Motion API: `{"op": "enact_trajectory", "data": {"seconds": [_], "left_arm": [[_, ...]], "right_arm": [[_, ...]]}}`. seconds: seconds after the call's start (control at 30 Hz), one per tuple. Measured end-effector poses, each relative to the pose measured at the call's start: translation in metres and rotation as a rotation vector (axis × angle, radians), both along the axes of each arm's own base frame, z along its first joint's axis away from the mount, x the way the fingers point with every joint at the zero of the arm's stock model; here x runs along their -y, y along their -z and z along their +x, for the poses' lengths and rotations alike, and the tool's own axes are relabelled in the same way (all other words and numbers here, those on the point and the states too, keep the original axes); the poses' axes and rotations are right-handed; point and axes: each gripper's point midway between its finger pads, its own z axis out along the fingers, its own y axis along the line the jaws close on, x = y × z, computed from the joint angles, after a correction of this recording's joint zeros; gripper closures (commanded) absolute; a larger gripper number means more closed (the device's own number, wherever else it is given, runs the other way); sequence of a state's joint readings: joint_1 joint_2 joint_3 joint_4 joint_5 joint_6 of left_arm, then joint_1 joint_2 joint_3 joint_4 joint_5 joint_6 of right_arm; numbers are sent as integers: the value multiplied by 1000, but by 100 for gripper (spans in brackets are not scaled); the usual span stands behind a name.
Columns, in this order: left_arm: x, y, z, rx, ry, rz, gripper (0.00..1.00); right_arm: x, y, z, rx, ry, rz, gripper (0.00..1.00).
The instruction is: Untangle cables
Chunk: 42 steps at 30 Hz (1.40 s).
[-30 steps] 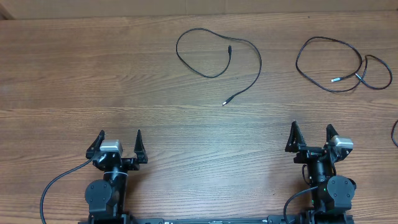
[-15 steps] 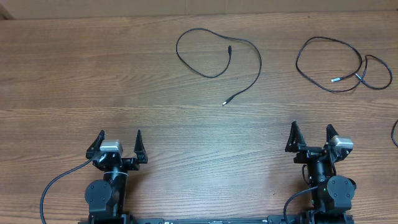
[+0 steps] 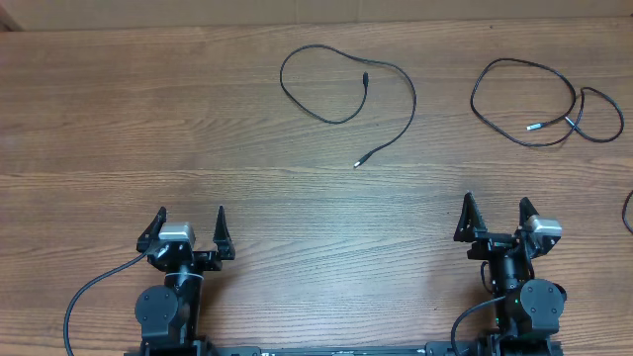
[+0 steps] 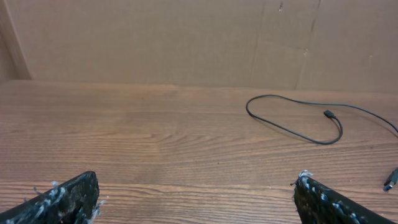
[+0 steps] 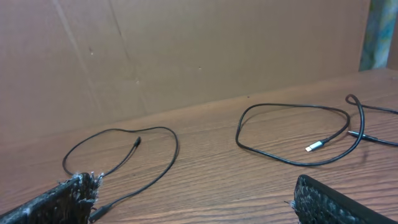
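Observation:
Two thin black cables lie apart on the wooden table, neither touching the other. One cable (image 3: 413, 99) forms a wide open loop at the far centre, with a plug (image 3: 358, 163) pointing toward me. The other cable (image 3: 473, 99) lies at the far right in a big loop joined to a small one, its silvery plug (image 3: 531, 127) inside. My left gripper (image 3: 191, 213) and right gripper (image 3: 495, 200) stand open near the front edge, well short of both. The left wrist view shows the centre cable (image 4: 286, 129) beyond the open left gripper (image 4: 198, 180). The right wrist view shows the centre cable (image 5: 176, 146) and the right cable (image 5: 280, 158) past the open right gripper (image 5: 194, 180).
A cardboard wall (image 4: 186, 37) closes off the table's far side. A short piece of another black cord (image 3: 628, 213) shows at the right edge of the overhead view. Bare wood (image 3: 119, 119) covers the left half of the table.

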State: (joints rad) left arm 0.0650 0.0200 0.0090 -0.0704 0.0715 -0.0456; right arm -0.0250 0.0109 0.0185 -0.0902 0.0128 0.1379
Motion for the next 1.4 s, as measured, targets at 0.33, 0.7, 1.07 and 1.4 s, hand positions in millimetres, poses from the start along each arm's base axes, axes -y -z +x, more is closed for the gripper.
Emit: {"op": "enact_trajectory", "data": {"seconds": [0.33,0.7,1.07,1.4], "left_arm": [[0,0,0,0,0,0,0],[0,0,0,0,0,0,0],[0,0,0,0,0,0,1],[0,0,0,0,0,0,0]], "right_arm": [[-1,0,0,0,-5,-31,0],[-7,0,0,1,-44,-127,0],[-11,0,0,4,-69,-166,0],[-11,0,0,4,-69,-167,0]]}}
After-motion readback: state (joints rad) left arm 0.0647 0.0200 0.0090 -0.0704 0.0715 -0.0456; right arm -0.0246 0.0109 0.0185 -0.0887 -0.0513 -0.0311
